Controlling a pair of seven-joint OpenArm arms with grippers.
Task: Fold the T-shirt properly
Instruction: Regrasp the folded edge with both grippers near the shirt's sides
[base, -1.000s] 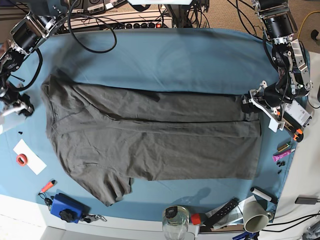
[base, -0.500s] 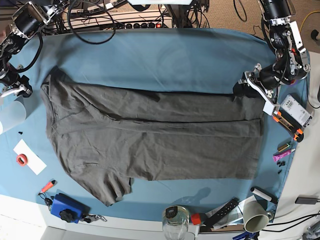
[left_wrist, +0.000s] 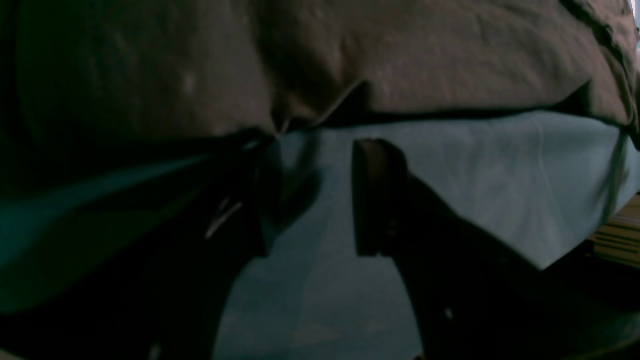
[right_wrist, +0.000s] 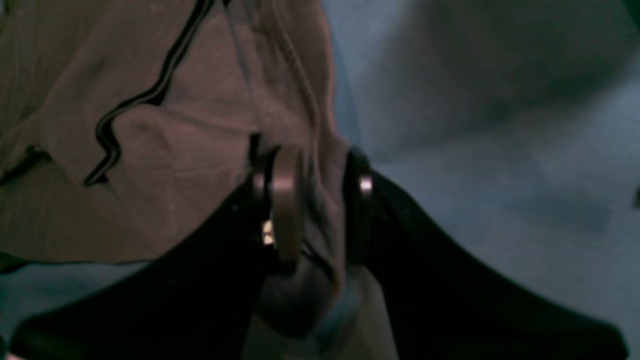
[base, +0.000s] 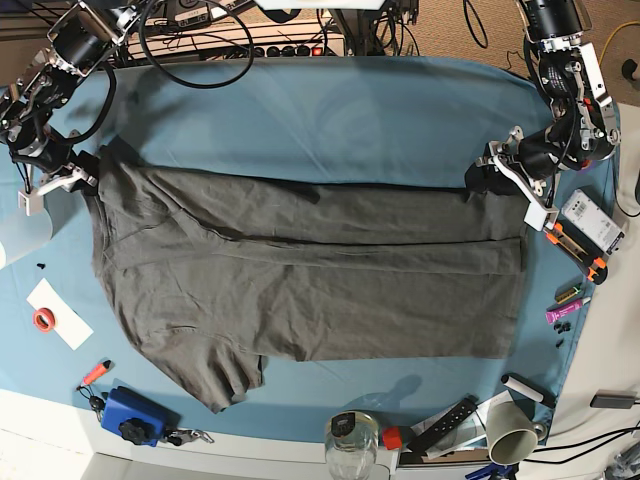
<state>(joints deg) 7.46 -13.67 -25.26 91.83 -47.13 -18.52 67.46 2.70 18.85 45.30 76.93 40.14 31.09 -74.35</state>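
T-shirt (right_wrist: 190, 125) under part-open right gripper (right_wrist: 320, 200).

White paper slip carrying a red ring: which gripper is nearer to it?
Right. The right gripper is behind the white paper slip, on its side; the left gripper is far across.

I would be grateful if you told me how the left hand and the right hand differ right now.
The right hand is part open over the T-shirt's edge, with nothing pinched between its fingers; the left hand stands open with only the blue cloth showing in its gap, short of the shirt's edge. In the base view, the right hand is at the collar end and the left hand at the hem end. Both hover at the shirt's far edge.
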